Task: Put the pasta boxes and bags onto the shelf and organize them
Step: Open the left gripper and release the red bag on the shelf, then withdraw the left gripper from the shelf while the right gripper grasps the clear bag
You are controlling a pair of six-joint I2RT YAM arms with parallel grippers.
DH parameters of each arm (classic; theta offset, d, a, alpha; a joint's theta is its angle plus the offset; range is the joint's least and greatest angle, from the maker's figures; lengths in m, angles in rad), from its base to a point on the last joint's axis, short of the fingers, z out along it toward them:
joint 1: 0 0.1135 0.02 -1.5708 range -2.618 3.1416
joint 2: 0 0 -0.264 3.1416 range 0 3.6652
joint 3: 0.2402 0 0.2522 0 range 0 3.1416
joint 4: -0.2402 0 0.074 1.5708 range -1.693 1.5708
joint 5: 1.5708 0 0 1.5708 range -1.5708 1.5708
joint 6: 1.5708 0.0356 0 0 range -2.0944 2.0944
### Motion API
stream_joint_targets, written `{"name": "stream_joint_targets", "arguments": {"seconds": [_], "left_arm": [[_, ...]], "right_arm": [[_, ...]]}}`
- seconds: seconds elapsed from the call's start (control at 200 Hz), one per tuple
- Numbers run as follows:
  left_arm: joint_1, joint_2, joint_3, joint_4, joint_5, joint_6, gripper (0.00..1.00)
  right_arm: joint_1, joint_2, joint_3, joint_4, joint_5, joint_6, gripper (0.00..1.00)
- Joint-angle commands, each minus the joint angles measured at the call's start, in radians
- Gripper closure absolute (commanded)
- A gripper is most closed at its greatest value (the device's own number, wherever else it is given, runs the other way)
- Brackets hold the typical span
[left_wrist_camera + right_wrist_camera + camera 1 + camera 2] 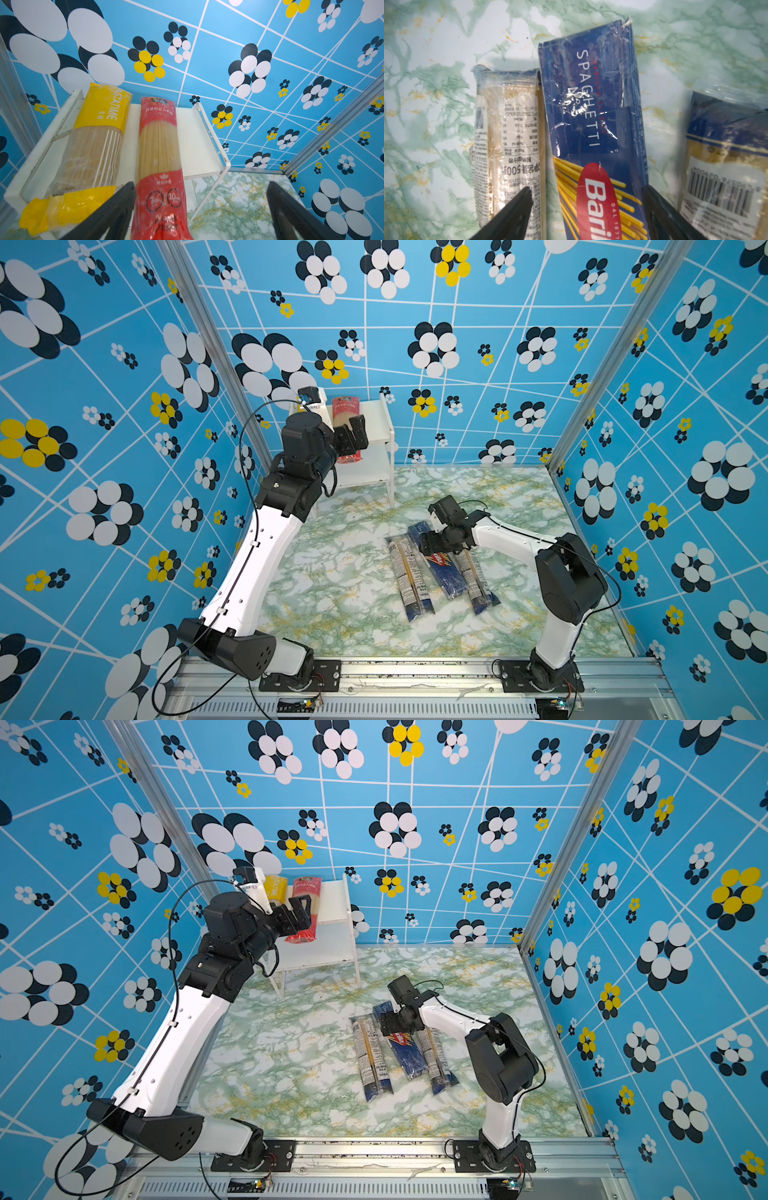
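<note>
The red bag (160,145) lies lengthwise on the top board of the shelf (193,135), just beside the yellow bag (97,135), with its near end hanging past the shelf's front edge. The left gripper (199,185) sits at that end with its jaws spread wide and gripping nothing, so this placement looks finished, though the overhang may want a nudge toward the shelf's back. Well out in front of the shelf, the dark blue Barilla box (591,104) rests on the marbled tabletop (332,572). One slim bag (508,135) touches its side and the other slim bag (720,166) lies on the box's far side from the shelf. The right gripper (586,189) is low over the box, jaws apart and straddling its width, not yet closed on it. The step in hand seems to be picking up the box. The next move calls for closing on the box alone, since one finger hangs over the adjoining slim bag, then carrying it to the bare part of the shelf beside the red bag. In both top views the right gripper's fingers show to the left of its body. Whether the box overlaps the farther slim bag is unclear, the left arm covers part of the shelf's lower tier, and most of the yellow bag is hidden in a top view.
</note>
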Motion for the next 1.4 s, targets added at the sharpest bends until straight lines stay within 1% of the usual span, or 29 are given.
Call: {"name": "stream_joint_targets", "arguments": {"seconds": [0.0, 0.11, 0.215, 0.375, 0.445, 0.565, 0.89, 1.08, 1.3, 1.395], "left_arm": [[-0.032, -0.097, -0.133, 0.020, 0.005, -0.001, 0.01], [-0.065, -0.198, -0.284, 0.042, -0.016, -0.030, 0.01], [-0.087, -0.280, -0.412, 0.041, -0.036, -0.054, 0.01], [-0.094, -0.377, -0.574, -0.013, -0.065, -0.105, 0.01], [-0.094, -0.411, -0.641, -0.029, -0.071, -0.130, 0.01], [-0.094, -0.458, -0.734, -0.054, -0.064, -0.170, 0.01], [-0.094, -0.533, -0.895, -0.082, -0.046, -0.210, 0.01], [-0.094, -0.550, -0.969, -0.054, -0.032, -0.227, 0.01], [-0.094, -0.540, -1.049, 0.009, 0.024, -0.236, 0.01], [-0.094, -0.537, -1.072, 0.022, 0.039, -0.223, 0.01]], "right_arm": [[0.003, -0.054, -0.022, -0.042, -0.027, -0.020, 0.13], [0.024, -0.070, -0.029, -0.042, -0.018, -0.032, 0.13], [0.069, -0.072, -0.029, -0.044, -0.027, -0.055, 0.13], [0.152, -0.049, -0.009, -0.070, -0.091, -0.108, 0.13], [0.173, -0.026, -0.002, -0.084, -0.128, -0.115, 0.13], [0.186, 0.011, 0.001, -0.104, -0.153, -0.112, 0.13], [0.191, 0.029, -0.013, -0.095, -0.164, -0.104, 0.13], [0.192, 0.055, -0.010, -0.091, -0.187, -0.100, 0.13], [0.193, 0.070, -0.020, -0.078, -0.235, -0.098, 0.13], [0.193, 0.079, -0.018, -0.070, -0.253, -0.093, 0.16]]}}
